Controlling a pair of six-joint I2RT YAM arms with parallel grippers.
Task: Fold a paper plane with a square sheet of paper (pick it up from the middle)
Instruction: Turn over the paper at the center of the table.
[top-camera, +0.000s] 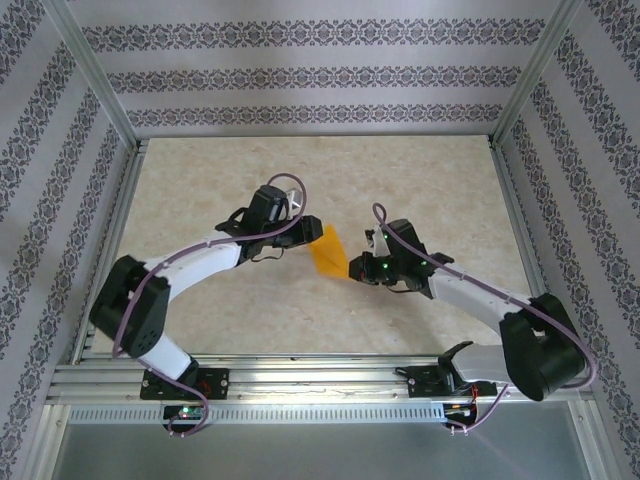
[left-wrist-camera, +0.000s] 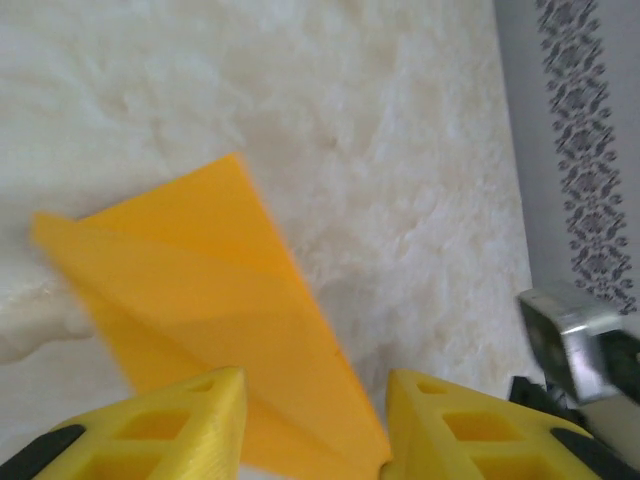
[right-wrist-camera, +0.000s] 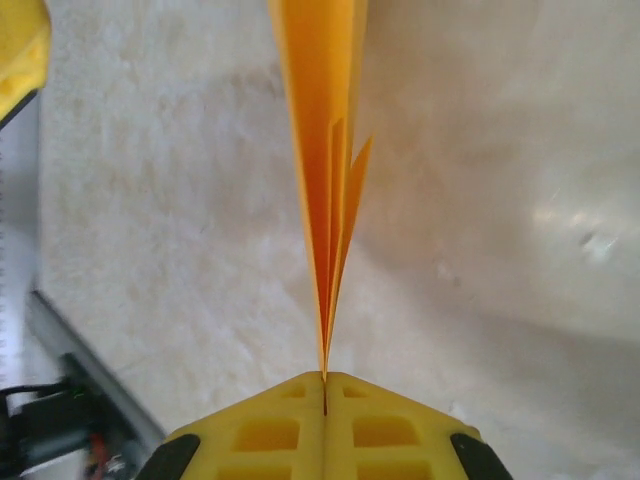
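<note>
Holding the paper plane (top-camera: 328, 250): my right gripper (top-camera: 356, 266), its yellow fingers pressed flat together on the paper's narrow end.
Paper plane: folded orange-yellow paper, several layers, lifted off the table between the two arms near the middle of the workspace. In my right wrist view it stands edge-on, fanning slightly away from the pinch.
Left gripper (left-wrist-camera: 315, 400): jaws parted at a moderate width. From my left wrist view the paper's lower corner runs into the gap between the yellow fingers (left-wrist-camera: 180, 420); I cannot tell whether either one touches it.
Table (top-camera: 420, 190): pale beige surface with a soft marbled pattern.
Walls (top-camera: 300, 80): white wallpaper with bands of dark grey-purple floral ornament on three sides.
Frame (top-camera: 300, 375): bare aluminium rails along the near edge, where both arm bases are bolted, and uprights at the corners.
</note>
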